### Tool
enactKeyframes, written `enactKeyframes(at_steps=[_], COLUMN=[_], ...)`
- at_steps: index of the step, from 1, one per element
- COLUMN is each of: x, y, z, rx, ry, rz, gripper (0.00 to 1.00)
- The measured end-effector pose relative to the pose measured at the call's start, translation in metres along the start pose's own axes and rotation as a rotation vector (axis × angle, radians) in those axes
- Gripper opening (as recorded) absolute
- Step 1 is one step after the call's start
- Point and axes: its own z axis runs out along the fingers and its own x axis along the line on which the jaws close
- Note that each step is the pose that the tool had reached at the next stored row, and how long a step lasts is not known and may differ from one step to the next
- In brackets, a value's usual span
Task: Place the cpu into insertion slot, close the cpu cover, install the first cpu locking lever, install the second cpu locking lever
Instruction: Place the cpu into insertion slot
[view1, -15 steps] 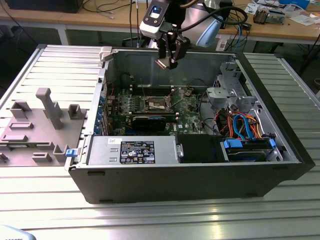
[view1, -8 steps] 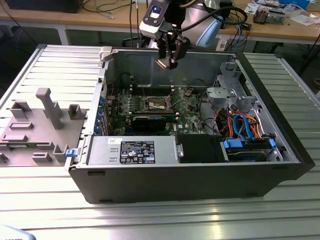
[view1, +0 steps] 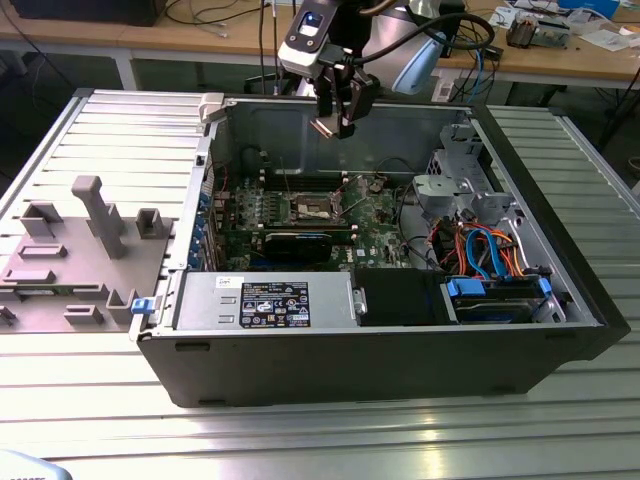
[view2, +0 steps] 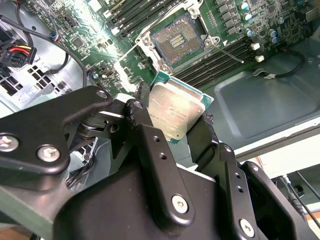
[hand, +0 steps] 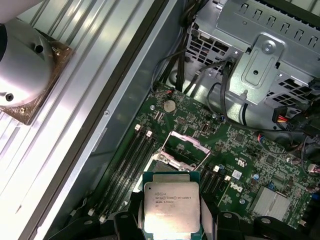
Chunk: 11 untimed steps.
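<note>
In the exterior view, a grey fixture tray (view1: 70, 250) lies at 9 o'clock on the slatted metal surface (view1: 300, 430). Just beside it, toward the centre, the open computer case (view1: 400, 350) lies on its side. A power supply (view1: 270, 300) sits along the case's 6 o'clock wall.

The arm (view1: 400, 45) enters from 12 o'clock and bends down at the wrist, so the end effector (view1: 330, 125) points downward with a slight tilt. It hangs over the case's far wall, well clear of the green motherboard (view1: 375, 215). It is clenched on the cpu (view1: 326, 127), which is held in the air.

In the second wrist view, the black fingers (view2: 145, 130) press on two opposite edges of the cpu (view2: 175, 112), whose pale metal top faces the camera. In the first wrist view, the cpu (hand: 171, 207) is held the same way, apart from the board beyond it.

The insertion slot (view1: 312, 208) sits at about 6 o'clock from the end effector, mid-board. Its contacts are bare in the second wrist view (view2: 177, 42). At 3 o'clock inside the case stands a metal drive cage (view1: 455, 165), with blue and orange cables beneath it.
</note>
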Motion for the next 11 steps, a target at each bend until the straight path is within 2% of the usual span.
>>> enactKeyframes(at_steps=[11], x=[0.0000], y=[0.0000], z=[0.0000], rx=[-0.0002], ry=[-0.0010], rz=[0.011], gripper=[0.55])
